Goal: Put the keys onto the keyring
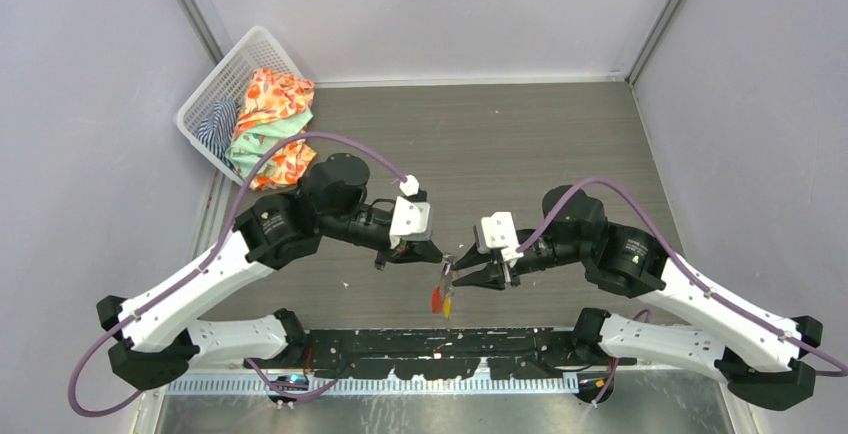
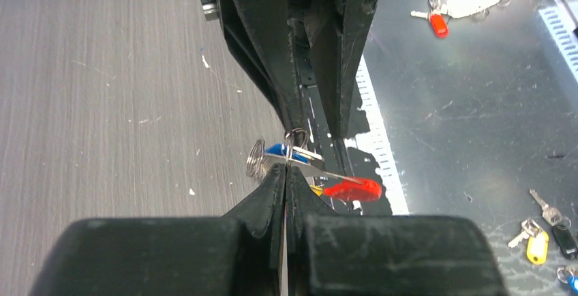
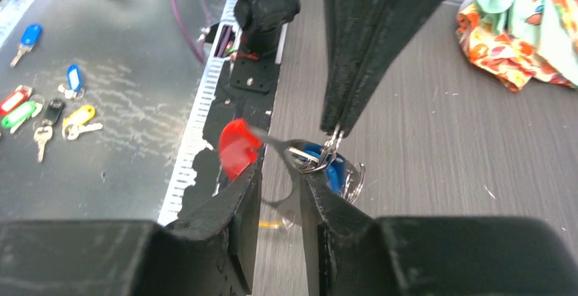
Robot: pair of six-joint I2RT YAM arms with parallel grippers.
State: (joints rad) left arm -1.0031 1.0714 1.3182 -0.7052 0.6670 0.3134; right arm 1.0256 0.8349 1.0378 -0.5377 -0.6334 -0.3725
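The keyring [image 1: 443, 276] hangs in the air between both grippers, high above the table's near edge. My left gripper [image 2: 285, 168] is shut on its metal ring, which shows as a small wire loop [image 3: 331, 143] under the left fingertips [image 3: 339, 122]. A coiled ring [image 2: 257, 159], the blue-headed key [image 3: 331, 168] and the red oval tag [image 3: 236, 147] hang off it. The yellow-orange key [image 2: 315, 189] dangles lowest, mostly hidden. My right gripper [image 3: 279, 173] is open, its fingers straddling a thin metal blade beside the tag.
A white basket [image 1: 205, 94] of coloured clothes stands at the back left. Several spare tagged keys [image 3: 48, 112] lie on the metal plate below the table's front edge, with others [image 2: 538, 231] near its right side. A black mounting rail [image 1: 440, 339] runs along that edge.
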